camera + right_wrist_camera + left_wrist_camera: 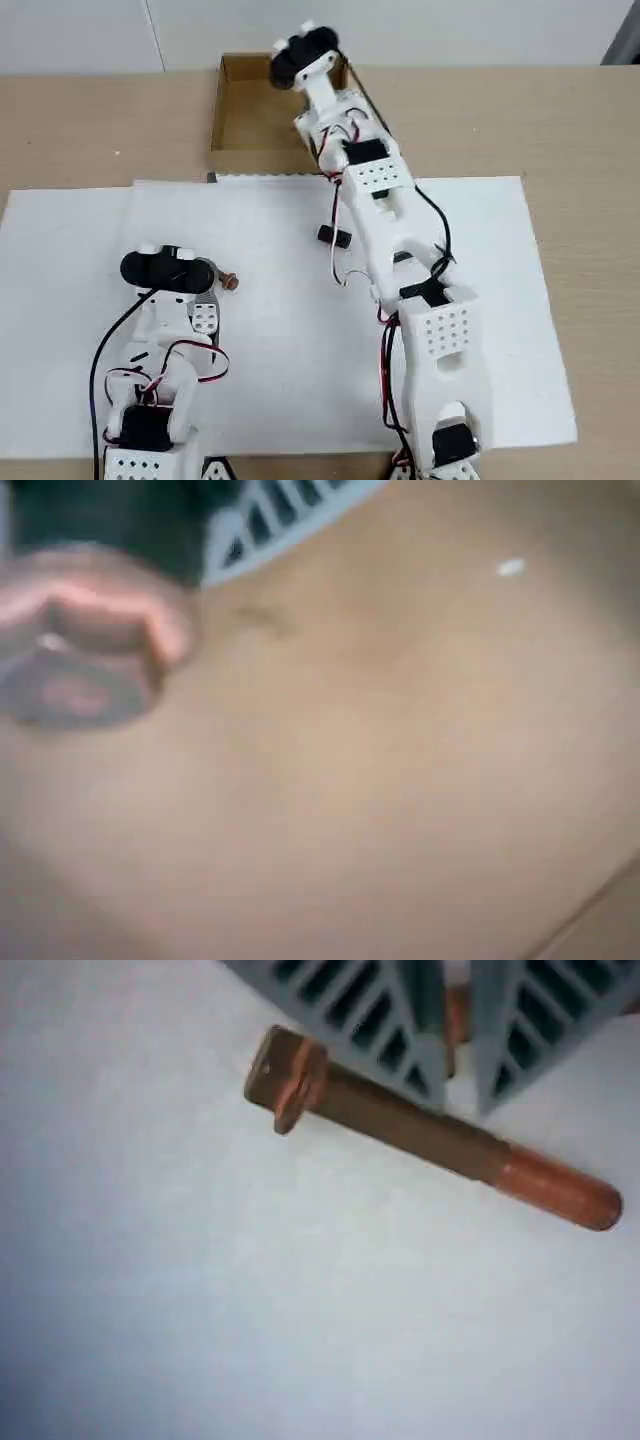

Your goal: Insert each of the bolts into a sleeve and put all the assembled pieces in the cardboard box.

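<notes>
L arm's pincer [462,1080] sat low over the white paper [270,380], right at the bolt [420,1130]. Couldn't tell whether it was open or closed, and nothing looked held. The bolt lay flat on the paper, coppery, flanged head at one end, brighter tip at the other. A short black sleeve [335,237] lay well apart from it, nearer the R arm.

The R arm was stretched out, its pincer [300,58] above the cardboard box [216,105] at the far side of the surface [80,120]. Its state was too blurred to call, and so was whatever was near it.

My guess: the bolt's stiff, light, smooth and round, so prob. rolls or slips if nudged. Best taken across the mid-shank, towards the head, leaving the tip free for the sleeve. The sleeve's small and likely rolls too.
</notes>
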Controlling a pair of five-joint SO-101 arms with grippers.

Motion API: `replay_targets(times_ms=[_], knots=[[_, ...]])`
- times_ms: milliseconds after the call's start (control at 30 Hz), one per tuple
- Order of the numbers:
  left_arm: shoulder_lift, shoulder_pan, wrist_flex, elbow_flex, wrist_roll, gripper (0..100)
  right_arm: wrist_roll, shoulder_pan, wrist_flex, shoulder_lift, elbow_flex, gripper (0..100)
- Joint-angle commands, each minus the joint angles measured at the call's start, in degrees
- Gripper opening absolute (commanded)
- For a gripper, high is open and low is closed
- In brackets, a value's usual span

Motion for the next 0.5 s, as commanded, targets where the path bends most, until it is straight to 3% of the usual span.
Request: replay_targets(times_ms=[0, 333, 467], knots=[[-0.7, 0.18, 0.18, -0.31, -0.26, 1, 0.7, -0.31, 0.13, -1.45, -4.48, 13.4], [-0.7, 0.18, 0.18, -0.31, -0.26, 1, 0.7, -0.4, 0.13, -1.89, -4.48, 11.8], [-0.7, 0.18, 0.18, -0.31, -0.26, 1, 0.7, -0.22, 7.52, -5.14, -4.66, 11.8]])
